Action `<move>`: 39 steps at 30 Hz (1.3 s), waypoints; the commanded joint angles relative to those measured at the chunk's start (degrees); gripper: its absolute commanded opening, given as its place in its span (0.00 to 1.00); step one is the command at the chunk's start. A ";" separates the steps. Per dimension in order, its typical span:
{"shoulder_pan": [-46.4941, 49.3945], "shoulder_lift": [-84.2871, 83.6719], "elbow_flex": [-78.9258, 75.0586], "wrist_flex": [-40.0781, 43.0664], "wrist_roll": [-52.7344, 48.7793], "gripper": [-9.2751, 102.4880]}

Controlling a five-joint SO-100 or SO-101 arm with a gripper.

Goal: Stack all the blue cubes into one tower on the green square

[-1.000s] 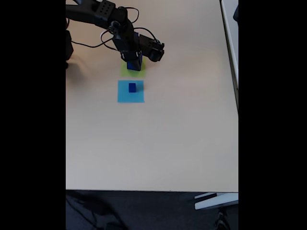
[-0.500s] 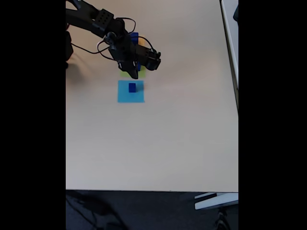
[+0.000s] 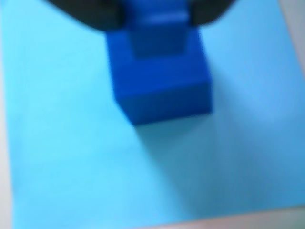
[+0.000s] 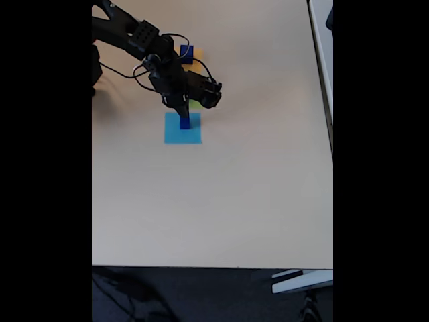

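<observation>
You have the black two-finger gripper [image 4: 183, 115] down over the small dark navy-blue solid cube [image 4: 185, 123], which sits on the flat light-blue paper square [image 4: 182, 136], slightly toward that square's far edge in the fixed view. In the wrist view the same cube [image 3: 159, 81] lies just under the dark finger shapes at the top of the frame; the picture is blurred, but the jaws are closed on another blue block. A second navy-blue cube [image 4: 186, 51] sits farther back on the orange-yellow paper square [image 4: 196, 65]. The lime-green paper square [image 4: 195, 103] is largely hidden beneath the arm, only a sliver showing, and whatever stands on it cannot be made out. Handling judgement: the cube looks rigid, light and flat-faced, so it should neither deform nor need much force, but smooth sides may slip if pinched near a corner. Set the blue block already held in the gripper down on top of it, square to its faces. Keep the fingertips off the paper; the loose sheet could drag. A level grip matters, since the cube must land flat on a tower.
</observation>
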 commanded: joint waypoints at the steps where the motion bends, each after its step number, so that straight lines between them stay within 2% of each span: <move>1: 0.26 0.35 -0.35 -0.97 -0.44 0.08; 39: -0.44 -0.44 1.32 -3.69 -0.18 0.08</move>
